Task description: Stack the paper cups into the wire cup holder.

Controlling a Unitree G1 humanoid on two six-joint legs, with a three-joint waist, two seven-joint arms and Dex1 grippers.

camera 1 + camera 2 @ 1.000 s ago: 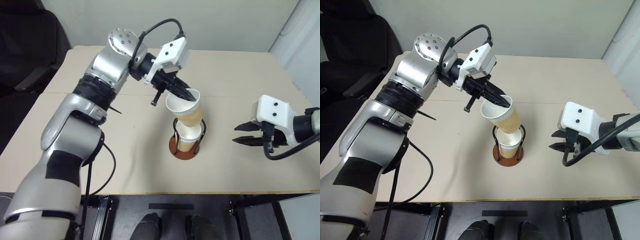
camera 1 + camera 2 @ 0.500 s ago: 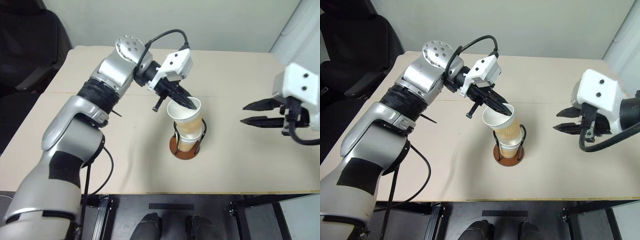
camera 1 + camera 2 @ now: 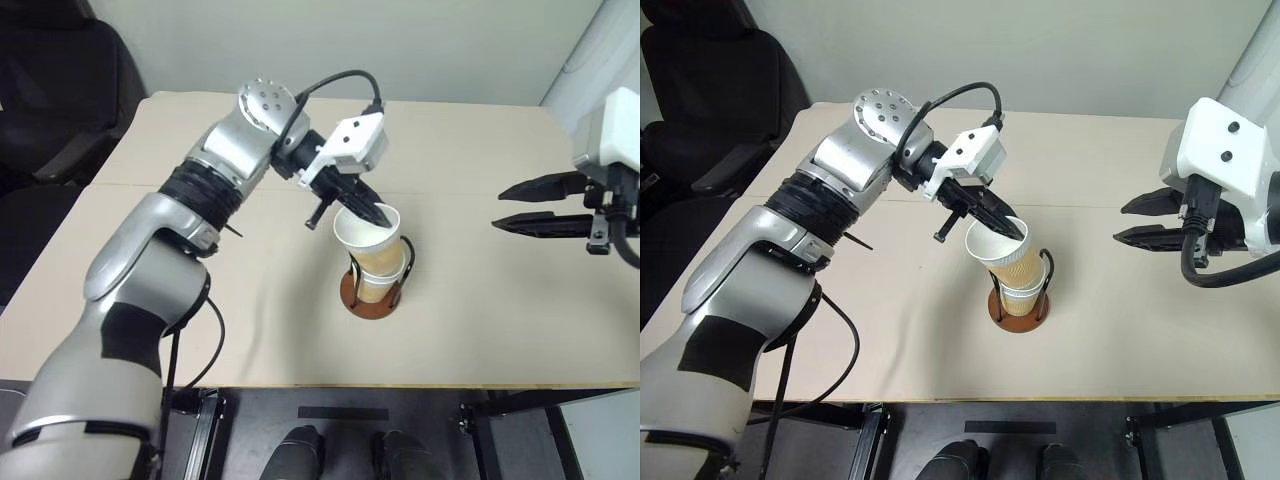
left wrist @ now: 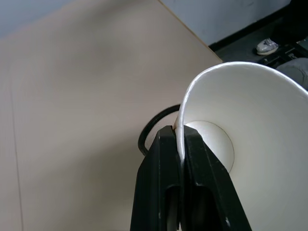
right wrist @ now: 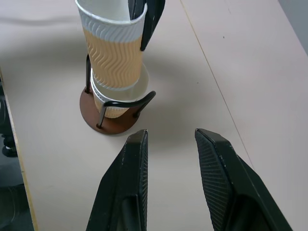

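Black office chair (image 3: 50, 90) beside table (image 3: 234, 310)

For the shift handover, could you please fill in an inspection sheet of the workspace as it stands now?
Surface: beige table, bare around the holder.
Job's things: wire cup holder holds nested cups; top paper cup partly seated, tilted.
Clutter: nothing seen.
Grippers: left gripper shut on the top cup's rim; right gripper open, empty, off to the holder's right.
Cables: black cable looping over the left wrist.
Surroundings: black chair at the table's far left.
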